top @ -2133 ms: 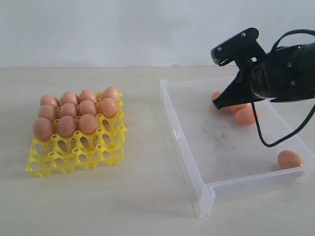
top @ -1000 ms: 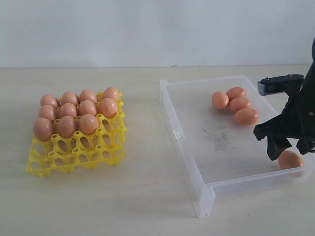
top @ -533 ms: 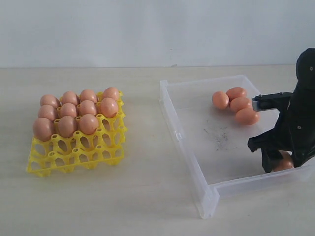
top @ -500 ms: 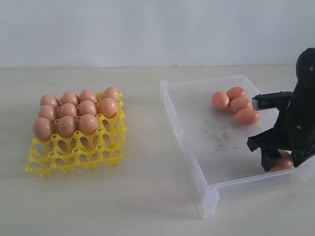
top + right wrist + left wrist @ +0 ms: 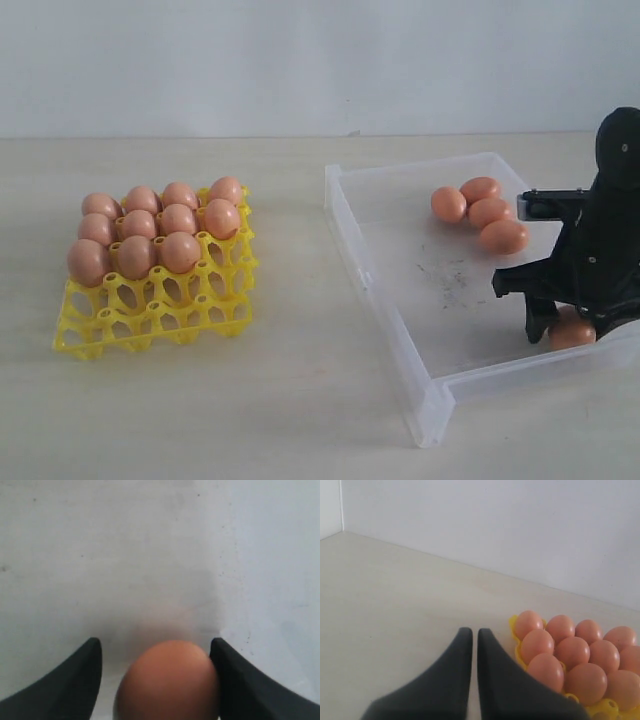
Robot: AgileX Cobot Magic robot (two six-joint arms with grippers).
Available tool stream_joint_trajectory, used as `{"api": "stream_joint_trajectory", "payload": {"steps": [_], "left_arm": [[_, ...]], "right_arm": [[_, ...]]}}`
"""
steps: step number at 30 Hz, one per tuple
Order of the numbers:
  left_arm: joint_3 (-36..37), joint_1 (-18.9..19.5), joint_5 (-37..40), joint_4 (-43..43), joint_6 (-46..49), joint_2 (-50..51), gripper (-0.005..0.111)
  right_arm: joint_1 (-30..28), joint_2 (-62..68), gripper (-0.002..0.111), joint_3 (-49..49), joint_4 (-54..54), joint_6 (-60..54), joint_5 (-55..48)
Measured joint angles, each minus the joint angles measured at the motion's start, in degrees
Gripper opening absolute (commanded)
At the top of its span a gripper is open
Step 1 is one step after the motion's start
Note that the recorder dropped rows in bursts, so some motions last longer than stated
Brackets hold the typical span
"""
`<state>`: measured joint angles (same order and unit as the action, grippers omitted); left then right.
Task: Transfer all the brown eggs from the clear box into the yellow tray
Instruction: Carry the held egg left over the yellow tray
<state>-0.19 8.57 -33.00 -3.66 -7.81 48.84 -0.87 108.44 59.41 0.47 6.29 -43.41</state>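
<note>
Eleven eggs (image 5: 178,218) in tray (image 5: 150,322), five left in box (image 5: 450,300). My right gripper (image 5: 155,645) straddles box's 5 o'clock egg (image 5: 573,333), jaws apart, ungripped; left gripper (image 5: 471,630) clenched, empty.

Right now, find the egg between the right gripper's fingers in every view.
Exterior view: the egg lies in the clear box's near right corner, partly behind the right gripper.
Left wrist view: not in it.
Right wrist view: egg close up, between the two fingers.
Shared landmark: the box's speckled floor.
</note>
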Motion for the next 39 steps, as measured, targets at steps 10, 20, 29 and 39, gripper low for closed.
{"api": "stream_joint_trajectory", "payload": {"steps": [10, 20, 29, 39], "left_arm": [[0.0, 0.0, 0.0, 0.0, 0.0, 0.0, 0.004], [0.0, 0.0, 0.0, 0.0, 0.0, 0.0, 0.004], [0.0, 0.0, 0.0, 0.0, 0.0, 0.0, 0.004], [0.0, 0.0, 0.0, 0.0, 0.0, 0.0, 0.004]], "right_arm": [[0.7, -1.7, 0.0, 0.1, -0.1, -3.3, 10.3], [17.1, -9.2, 0.0, -7.1, -0.1, -1.2, 55.3], [23.6, -8.6, 0.0, -17.8, -6.7, 7.9, 96.1], [23.7, 5.3, 0.0, -10.3, -27.1, 10.4, 104.5]]}}
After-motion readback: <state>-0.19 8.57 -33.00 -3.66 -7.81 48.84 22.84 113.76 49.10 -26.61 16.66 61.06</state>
